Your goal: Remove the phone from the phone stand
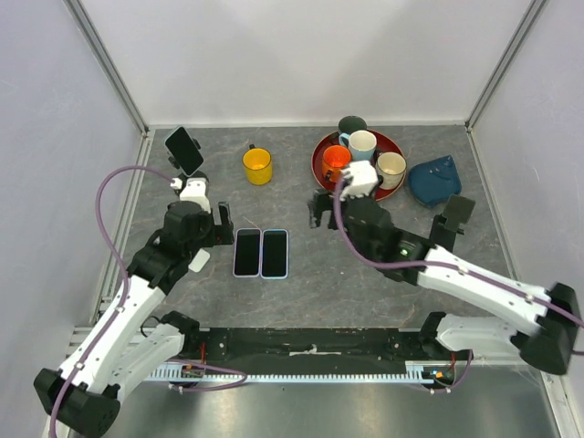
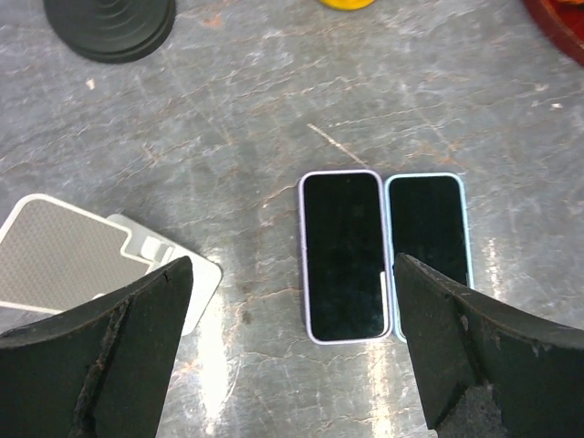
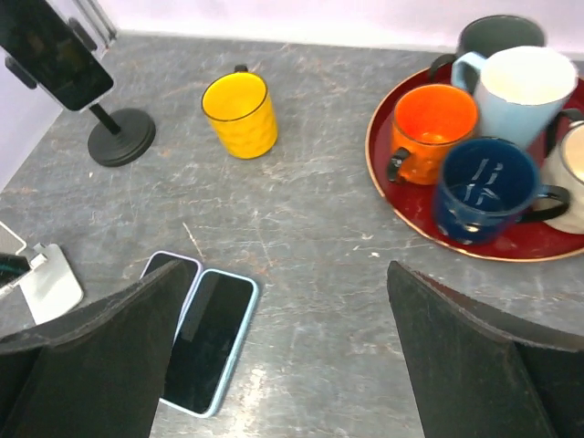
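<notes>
Sitting in the phone stand (image 3: 120, 135) left of the yellow mug (image 1: 258, 165), the phone (image 1: 182, 146) is not yet removed, and the left gripper (image 2: 292, 274) and right gripper (image 3: 287, 269) hang open, empty, short of that mug.

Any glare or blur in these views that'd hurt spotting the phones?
Left wrist: white glare on the table by the left-hand finger; two flat phones sharp, fingers soft. Right wrist: even light, fingers dark and blurred, mounted phone cropped at the corner. Top: diffuse, faint shadows only.
</notes>
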